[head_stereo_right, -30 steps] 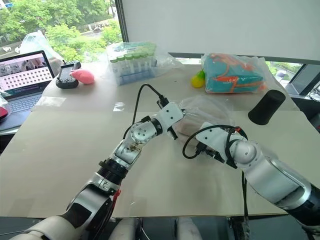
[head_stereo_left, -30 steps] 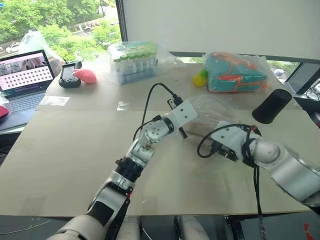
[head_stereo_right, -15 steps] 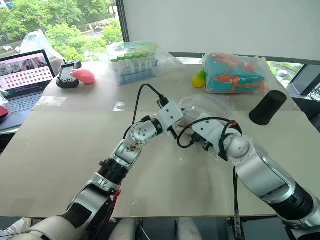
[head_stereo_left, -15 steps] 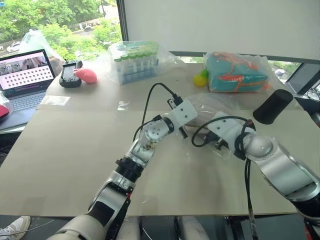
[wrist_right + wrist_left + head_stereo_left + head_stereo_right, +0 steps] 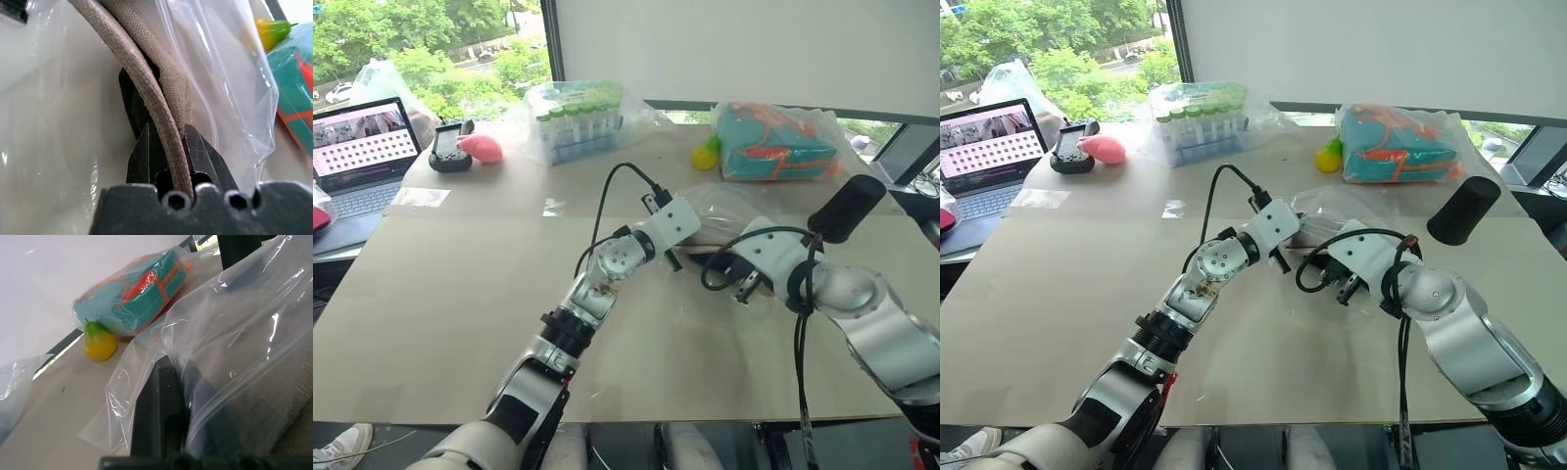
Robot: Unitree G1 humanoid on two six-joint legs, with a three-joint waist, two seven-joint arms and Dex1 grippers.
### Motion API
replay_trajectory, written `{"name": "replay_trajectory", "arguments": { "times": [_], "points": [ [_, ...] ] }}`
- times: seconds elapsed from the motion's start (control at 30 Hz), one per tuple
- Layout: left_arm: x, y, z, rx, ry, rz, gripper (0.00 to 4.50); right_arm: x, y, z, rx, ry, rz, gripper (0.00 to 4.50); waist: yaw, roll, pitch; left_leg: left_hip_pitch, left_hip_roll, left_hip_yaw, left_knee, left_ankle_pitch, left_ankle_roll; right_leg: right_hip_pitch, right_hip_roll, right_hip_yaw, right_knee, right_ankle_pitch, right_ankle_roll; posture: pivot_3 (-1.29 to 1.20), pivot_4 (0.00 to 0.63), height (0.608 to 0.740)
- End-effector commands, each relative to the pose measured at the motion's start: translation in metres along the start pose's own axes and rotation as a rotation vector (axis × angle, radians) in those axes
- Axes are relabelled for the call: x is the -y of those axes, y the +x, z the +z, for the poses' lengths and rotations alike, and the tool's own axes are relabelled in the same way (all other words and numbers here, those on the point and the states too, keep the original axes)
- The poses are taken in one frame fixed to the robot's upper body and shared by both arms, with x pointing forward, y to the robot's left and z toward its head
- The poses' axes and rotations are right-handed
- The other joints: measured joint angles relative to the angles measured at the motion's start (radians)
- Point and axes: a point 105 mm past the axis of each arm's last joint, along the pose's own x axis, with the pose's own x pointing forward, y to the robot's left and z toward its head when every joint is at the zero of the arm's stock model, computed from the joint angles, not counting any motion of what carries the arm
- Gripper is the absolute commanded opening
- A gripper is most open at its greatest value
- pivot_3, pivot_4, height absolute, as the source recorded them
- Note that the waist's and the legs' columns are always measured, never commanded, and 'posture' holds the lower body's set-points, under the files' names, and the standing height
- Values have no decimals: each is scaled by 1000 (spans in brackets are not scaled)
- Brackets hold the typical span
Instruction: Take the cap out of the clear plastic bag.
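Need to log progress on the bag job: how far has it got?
Done: both grips are set. The left gripper is shut on the clear crinkly plastic bag; the right gripper pinches the beige-grey fabric cap's edge. In hand: extraction. Left: the cap sits inside the bag on the table; pull it free.

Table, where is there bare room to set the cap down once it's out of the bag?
The table is bare across its near left, between the laptop and the left arm, and along the near edge. It is crowded at the far edge: pink toy, bag of tubes, teal-orange bag, and mid-right round the clear plastic bag.
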Motion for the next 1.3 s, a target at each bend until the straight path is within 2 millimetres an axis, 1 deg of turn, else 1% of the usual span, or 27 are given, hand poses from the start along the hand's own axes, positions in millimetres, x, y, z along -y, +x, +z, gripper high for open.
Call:
{"name": "replay_trajectory", "arguments": {
  "times": [0.03, 0.13, 0.27, 0.4, 0.43, 0.5, 0.6, 0.7, 0.73, 0.8, 0.87, 0.9, 1.0, 1.1, 1.23, 1.3],
  "points": [
    [-7, 0, 15, 51, 18, 31, 0, 8, -3, 5, 20, -46, -39, 46, 1, 0, 0, 0, 0, 0, 0, 0, 0, 0, 0, 0, 0, 0, 0, 0, 150, 740],
    [-7, 0, 16, 51, 18, 34, 0, 8, -2, 5, 21, -50, -40, 46, 1, 0, 0, 0, 0, 0, 0, 0, 0, 0, 0, 0, 0, 0, 0, 0, 150, 740],
    [-8, -1, 15, 47, 17, 38, 0, 9, -3, 12, 56, -39, -43, 46, 1, 0, 0, 0, 0, 0, 0, 0, 0, 0, 0, 0, 0, 0, 0, 0, 150, 740],
    [-8, -1, 14, 46, 18, 40, 0, 3, -5, 14, 67, -17, -2, 46, 1, 0, 0, 0, 0, 0, 0, 0, 0, 0, 0, 0, 0, 0, 0, 0, 150, 740],
    [-9, -1, 14, 45, 19, 40, 0, 0, -7, 17, 82, -4, 23, 46, 1, 0, 0, 0, 0, 0, 0, 0, 0, 0, 0, 0, 0, 0, 0, 0, 150, 740],
    [-9, -1, 13, 43, 21, 41, 0, -2, -14, 31, 156, 59, 66, 46, 0, 0, 0, 0, 0, 0, 0, 0, 0, 0, 0, 0, 0, 0, 0, 0, 150, 740],
    [-10, -2, 11, 38, 21, 43, 0, -4, -35, 55, 301, 149, 181, 46, 1, 0, 0, 0, 0, 0, 0, 0, 0, 0, 0, 0, 0, 1, -1, 0, 150, 740],
    [-12, -4, 9, 33, 24, 47, 0, 8, -69, 69, 467, 271, 294, 46, 4, 0, 0, 0, 0, -1, 0, 0, 0, 0, 0, 0, 0, 2, -3, 0, 150, 740],
    [-13, -5, 9, 33, 25, 48, 0, 13, -76, 70, 504, 301, 303, 46, 5, 0, 0, 0, 0, -1, 0, 0, 0, 1, 0, 0, 0, 2, -3, 0, 150, 740],
    [-14, -6, 7, 30, 26, 51, 0, 24, -83, 68, 546, 368, 287, 46, 7, 0, 0, 0, 0, -1, 0, 0, 0, 1, 0, -1, 0, 2, -3, 0, 150, 740],
    [-15, -7, 6, 26, 27, 54, 0, 28, -85, 64, 558, 411, 287, 46, 6, 0, 0, 0, 0, -1, 0, 0, 0, 1, 0, -1, 0, 2, -3, 0, 150, 740],
    [-16, -8, 6, 25, 28, 56, 0, 27, -88, 64, 591, 449, 309, 46, 6, 0, 0, 0, 0, -1, 0, 0, 0, 2, 0, -1, 0, 2, -3, 0, 150, 740],
    [-16, -8, 5, 24, 29, 58, 0, 27, -101, 71, 727, 534, 378, 46, 2, 0, 0, 0, 0, -1, 0, 0, 0, 2, 0, -1, 0, 2, -3, 0, 150, 740],
    [-17, -8, 6, 24, 29, 62, 0, 35, -120, 77, 888, 610, 434, 46, 2, 0, 0, 0, 0, -1, 0, 0, 0, 1, 0, 0, 1, 2, -3, 0, 150, 740],
    [-18, -8, 6, 24, 30, 64, 0, 53, -144, 81, 1078, 715, 440, 46, 3, 0, 0, 0, 0, -1, 0, 0, 0, 2, 0, -1, 1, 2, -3, 0, 150, 740],
    [-19, -8, 6, 24, 31, 66, 0, 73, -151, 81, 1205, 827, 370, 46, 3, 0, 0, 0, -1, -1, 0, 0, 0, 2, 0, -1, 1, 2, -3, 0, 150, 740]
  ]
}}
